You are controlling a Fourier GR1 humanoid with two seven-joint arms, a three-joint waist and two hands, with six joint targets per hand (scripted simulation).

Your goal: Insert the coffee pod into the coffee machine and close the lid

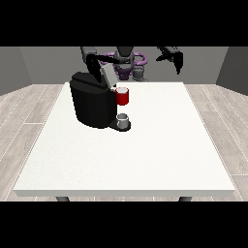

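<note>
Black coffee machine point(92, 104) sat on the white table point(145, 155), left of centre toward the far edge, its grey lid point(107, 75) tilted up and open. Red pod holder point(122, 96) stuck out at the machine's right side, above a small grey cup point(123, 119) on the base. Coffee pod itself couldn't be made out. Hand at the view's right point(174, 57) hung raised, well clear of the machine, fingers relaxed and pointing down, holding nothing. Hand at the view's left point(95, 60) was behind the lid; couldn't tell its state.
</note>
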